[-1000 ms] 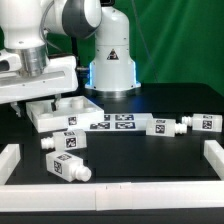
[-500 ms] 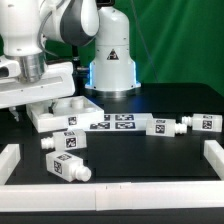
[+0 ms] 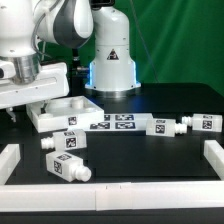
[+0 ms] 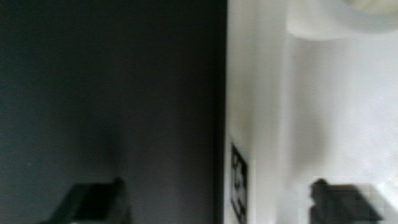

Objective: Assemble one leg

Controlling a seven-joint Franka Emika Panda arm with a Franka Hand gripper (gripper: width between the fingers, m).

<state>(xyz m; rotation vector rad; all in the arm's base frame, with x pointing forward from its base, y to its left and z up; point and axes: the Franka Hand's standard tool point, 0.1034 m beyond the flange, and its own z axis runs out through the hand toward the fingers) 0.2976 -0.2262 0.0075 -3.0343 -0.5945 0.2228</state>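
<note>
The gripper [image 4: 222, 200] is open, holding nothing, above the tabletop [image 3: 46, 120] edge. The closest leg [image 3: 66, 141] lies apart from it, nearer the camera, toward the exterior view's left.

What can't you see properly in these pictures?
- Wrist view: only the tips of the open gripper show; the picture's edge cuts off the rest.
- Wrist view: the tabletop is blurred and cut off by the edges; the tag at its edge is unreadable.
- Exterior view: the picture's left edge cuts off part of the gripper.
- Exterior view: the markers on the nearest leg are too small to read.
</note>
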